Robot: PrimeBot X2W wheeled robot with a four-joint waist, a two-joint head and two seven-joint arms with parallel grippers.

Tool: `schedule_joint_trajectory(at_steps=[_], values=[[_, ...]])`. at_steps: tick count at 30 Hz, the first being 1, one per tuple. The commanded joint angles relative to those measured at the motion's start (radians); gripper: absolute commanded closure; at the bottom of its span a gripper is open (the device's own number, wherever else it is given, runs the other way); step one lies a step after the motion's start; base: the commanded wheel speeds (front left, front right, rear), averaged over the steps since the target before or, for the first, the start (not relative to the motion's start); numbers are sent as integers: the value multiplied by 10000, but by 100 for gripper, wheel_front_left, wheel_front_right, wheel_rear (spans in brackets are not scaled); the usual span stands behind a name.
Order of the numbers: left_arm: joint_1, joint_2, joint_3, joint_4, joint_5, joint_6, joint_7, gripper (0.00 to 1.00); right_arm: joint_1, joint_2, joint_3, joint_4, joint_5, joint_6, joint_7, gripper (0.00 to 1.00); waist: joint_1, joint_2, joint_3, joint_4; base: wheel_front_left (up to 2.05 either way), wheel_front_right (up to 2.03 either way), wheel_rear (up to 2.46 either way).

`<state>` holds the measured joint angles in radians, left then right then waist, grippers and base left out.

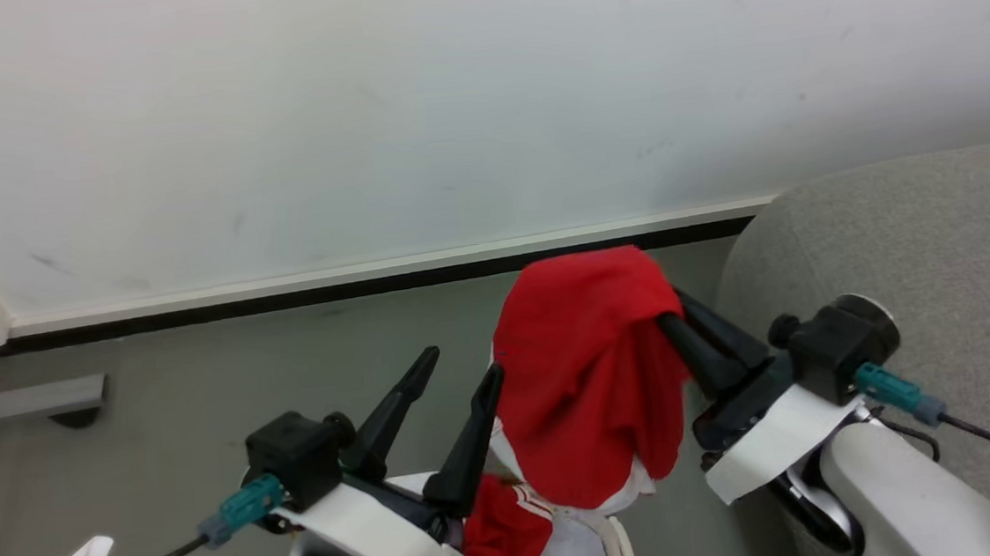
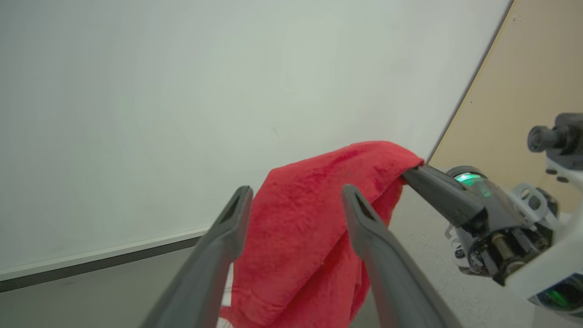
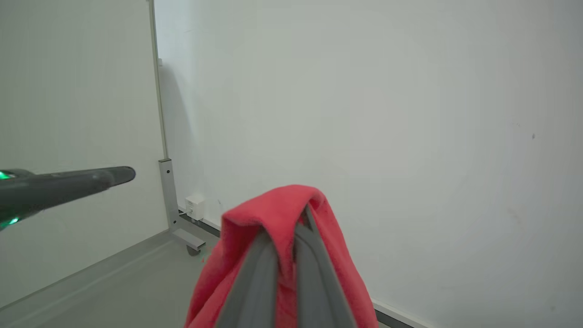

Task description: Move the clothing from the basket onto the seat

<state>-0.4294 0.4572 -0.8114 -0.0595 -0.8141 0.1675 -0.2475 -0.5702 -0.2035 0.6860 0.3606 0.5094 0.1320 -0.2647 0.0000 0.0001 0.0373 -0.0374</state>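
Note:
The clothing [image 1: 587, 377] is a bright red garment with white panels hanging in the air in the middle of the head view. My right gripper [image 1: 670, 317] is shut on its top fold, and in the right wrist view the two fingers pinch the red cloth [image 3: 282, 214] between them. My left gripper [image 1: 463, 360] stands open just left of the clothing, fingers apart and nothing between them; in the left wrist view the clothing [image 2: 300, 218] hangs beyond its fingers. The light grey seat [image 1: 925, 235] rises at the right. The basket is partly in view at the bottom middle of the head view.
A white wall with a dark baseboard [image 1: 328, 291] runs across ahead, above a grey floor [image 1: 161, 410]. A grey bracket [image 1: 41, 398] sits on the floor at the left. A wheeled white partition foot [image 3: 182, 234] stands in the corner.

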Motion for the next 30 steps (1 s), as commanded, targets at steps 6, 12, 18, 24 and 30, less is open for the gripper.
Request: schedule_joint_trajectory(at_steps=[6, 12, 18, 24, 30], values=[[289, -147, -47, 195, 346, -140, -101, 0, 381, -554, -875, -561, -217, -23, 5, 100, 0, -1, 185, -1199, 0, 0, 0], [358, -234, -100, 317, 482, -304, -149, 0, 645, -820, -1216, -751, -267, -25, 5, 100, 0, -1, 215, -2183, 0, 0, 0], [496, -435, -212, 437, 669, -434, -154, 0, 955, -1063, -1500, -902, -188, -25, 5, 100, 0, -1, 201, -3263, 0, 0, 0], [567, -563, -243, 517, 762, -509, -167, 0, 1204, -1347, -1755, -1067, -112, -25, 5, 100, 0, -1, 218, -3909, 0, 0, 0], [391, -475, -280, 406, 892, -587, -112, 0, 1460, -1302, -2341, -1258, -105, -25, 5, 100, 0, -1, 513, -3958, 0, 0, 0]])
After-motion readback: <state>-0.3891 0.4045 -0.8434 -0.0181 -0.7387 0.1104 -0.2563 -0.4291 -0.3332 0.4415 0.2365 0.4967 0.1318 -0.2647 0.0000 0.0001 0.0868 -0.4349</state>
